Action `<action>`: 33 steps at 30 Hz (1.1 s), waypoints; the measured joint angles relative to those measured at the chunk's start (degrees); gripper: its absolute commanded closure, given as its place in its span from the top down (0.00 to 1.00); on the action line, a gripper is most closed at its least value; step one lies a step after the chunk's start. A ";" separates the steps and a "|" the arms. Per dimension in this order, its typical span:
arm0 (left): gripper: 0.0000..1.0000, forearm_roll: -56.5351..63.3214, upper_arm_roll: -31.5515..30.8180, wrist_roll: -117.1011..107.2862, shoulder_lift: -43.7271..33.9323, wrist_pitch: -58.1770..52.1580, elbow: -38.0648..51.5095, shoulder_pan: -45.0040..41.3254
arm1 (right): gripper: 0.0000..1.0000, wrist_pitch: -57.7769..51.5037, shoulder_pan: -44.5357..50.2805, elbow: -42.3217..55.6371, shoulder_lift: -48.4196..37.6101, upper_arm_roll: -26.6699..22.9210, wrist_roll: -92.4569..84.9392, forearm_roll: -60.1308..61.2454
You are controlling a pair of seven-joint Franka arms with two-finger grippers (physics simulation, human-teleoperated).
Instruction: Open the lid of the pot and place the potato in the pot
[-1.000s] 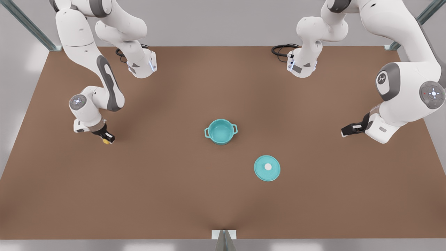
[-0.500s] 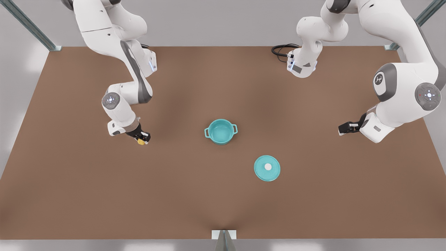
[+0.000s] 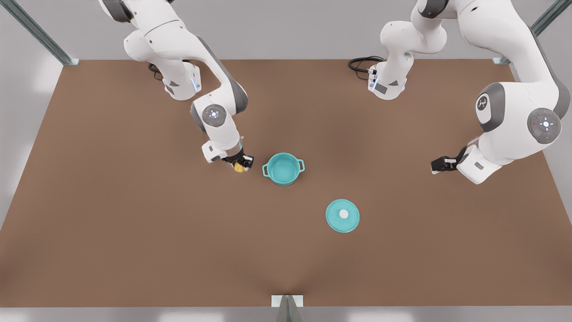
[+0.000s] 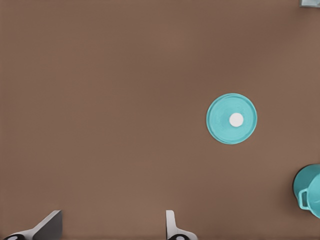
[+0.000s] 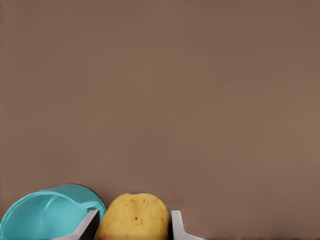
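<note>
The open teal pot stands mid-table, its inside bare. The teal pot lid with its white knob lies flat on the table, nearer the front edge and toward the front view's right. My right gripper hangs just beside the pot's handle on the front view's left, shut on the yellow potato. In the right wrist view the potato sits between the fingers of the right gripper, with the pot close by. My left gripper waits open at the front view's right. The left wrist view shows that gripper, the lid and the pot.
The brown table has both arm bases at its back edge, with a black cable by one. A small metal bracket sits at the middle of the front edge.
My right gripper has carried the potato from the front view's far left across to right beside the pot. The left arm has barely shifted.
</note>
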 measured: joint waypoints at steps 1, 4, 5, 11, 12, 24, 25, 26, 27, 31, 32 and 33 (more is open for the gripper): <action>1.00 -0.01 0.01 0.09 0.00 -0.01 -0.02 -0.01 | 0.56 -0.67 1.58 2.04 1.48 0.00 1.62 0.00; 1.00 -0.03 0.01 0.32 0.00 -0.17 0.01 -0.03 | 0.56 -2.59 5.03 8.17 6.04 -0.01 6.43 0.02; 1.00 -0.03 0.01 0.40 0.00 -0.28 0.00 -0.02 | 0.56 -3.12 5.89 10.03 7.55 -0.01 8.00 0.03; 1.00 -0.04 0.01 0.74 0.00 -1.04 -0.04 -0.01 | 0.56 -5.88 9.11 16.43 13.57 -0.11 16.47 -0.06; 1.00 -0.04 -0.02 0.78 0.03 -1.14 -0.02 0.00 | 0.56 -6.08 9.57 16.87 14.90 -0.15 17.68 -0.14; 1.00 -0.66 -0.44 1.29 1.54 -1.01 3.02 -0.64 | 1.00 -7.42 12.06 22.69 22.65 -0.51 28.20 -0.50; 1.00 -0.69 -0.43 1.33 1.61 -0.96 3.08 -0.61 | 1.00 -8.17 12.06 22.74 21.17 -0.57 28.79 -0.49; 1.00 -0.72 -0.43 1.37 1.69 -0.93 3.18 -0.58 | 1.00 -9.24 12.02 22.76 19.30 -0.61 29.36 -0.49; 1.00 -0.74 -0.43 1.41 1.77 -0.90 3.24 -0.56 | 1.00 -10.57 11.89 22.75 16.88 -0.96 29.86 -0.55; 1.00 -0.84 -0.43 1.53 1.85 -0.82 3.22 -0.59 | 1.00 -18.99 11.67 22.74 8.23 -11.85 29.28 -0.66; 1.00 -0.88 -0.43 1.55 1.85 -0.81 3.22 -0.54 | 1.00 -21.74 11.32 22.57 6.47 -17.24 27.94 -0.69; 1.00 -0.93 -0.43 1.58 1.85 -0.80 3.22 -0.49 | 1.00 -24.17 10.35 22.22 4.78 -22.90 25.99 -0.73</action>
